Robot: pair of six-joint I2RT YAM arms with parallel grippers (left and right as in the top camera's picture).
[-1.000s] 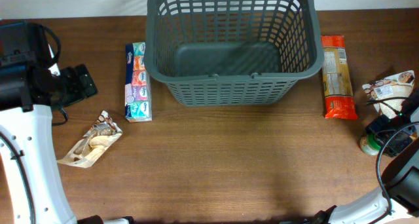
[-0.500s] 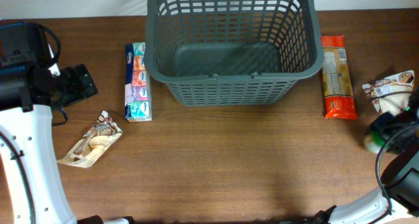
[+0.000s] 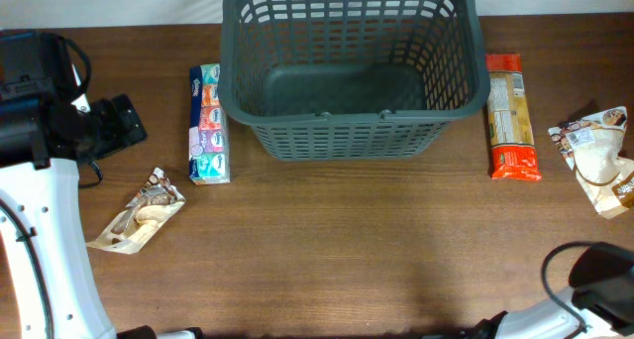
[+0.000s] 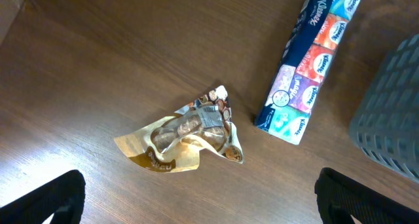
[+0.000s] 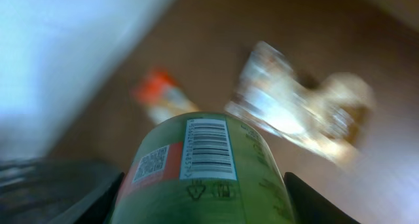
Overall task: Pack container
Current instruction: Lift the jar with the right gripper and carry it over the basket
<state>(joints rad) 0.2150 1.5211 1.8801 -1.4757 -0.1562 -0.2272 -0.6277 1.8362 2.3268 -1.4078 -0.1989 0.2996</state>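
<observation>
At the far left the left gripper [image 4: 204, 203] hangs released, fingers spread wide to both corners of its wrist view, above the table [image 3: 347, 260] near a crumpled snack pouch [image 3: 139, 222]. Right of the pouch and farther back lies a tissue pack [image 3: 208, 124], lengthwise along the container's left wall, close but apart. The container [image 3: 347, 139] stands upright at the back centre of the table. Just beside its right wall lies an orange pasta pack [image 3: 512, 117], then a white bag [image 3: 597, 153] near the right edge. From overhead only part of the right arm [image 3: 594, 280] shows, at the lower right corner. In its wrist view the right gripper [image 5: 200, 209] grasps a green-labelled can [image 5: 208, 152]. The background there is blurred.
</observation>
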